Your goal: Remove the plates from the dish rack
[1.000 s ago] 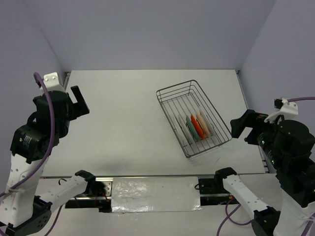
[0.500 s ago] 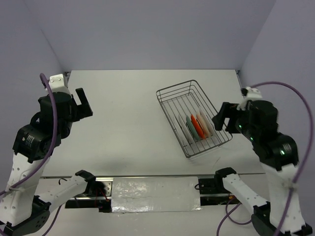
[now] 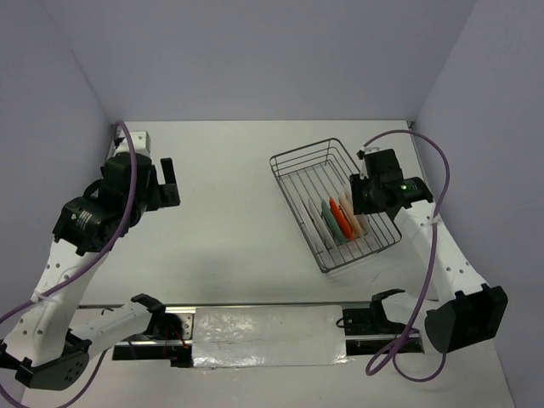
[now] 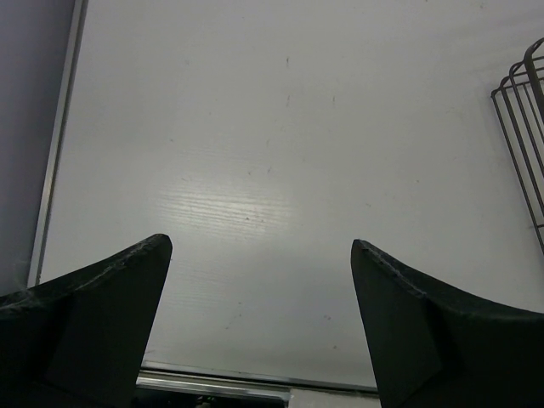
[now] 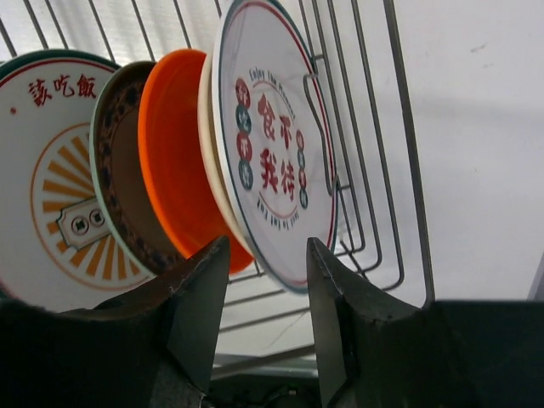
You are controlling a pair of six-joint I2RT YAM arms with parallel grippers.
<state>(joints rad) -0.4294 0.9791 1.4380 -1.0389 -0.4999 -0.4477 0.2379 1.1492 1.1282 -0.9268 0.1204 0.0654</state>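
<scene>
Right end effector (image 5: 265,248), closing, is arriving over the dish rack (image 3: 306,174); I am bracketing the red-lettered plate (image 5: 272,153) for pickup.

White arm links (image 3: 444,259), black joint housings (image 3: 81,223), purple cables (image 3: 432,158) along both; seemingly 1 green light (image 3: 400,181) on the right wrist.

**White table, one wire rack standing on it**

A flat, matt white rectangular table (image 3: 229,212) carries everything. Below and ahead of the left fingers (image 4: 93,323) its surface lies bare, with a few faint specks and scuffs. A thin metal strip (image 4: 58,136) edges the table off to their left. A rectangular silver-grey wire dish rack (image 3: 310,183) stands directly on the table, askew to its edges. It is well to the right of the left fingers and directly beneath the right fingers (image 5: 195,297).
</scene>
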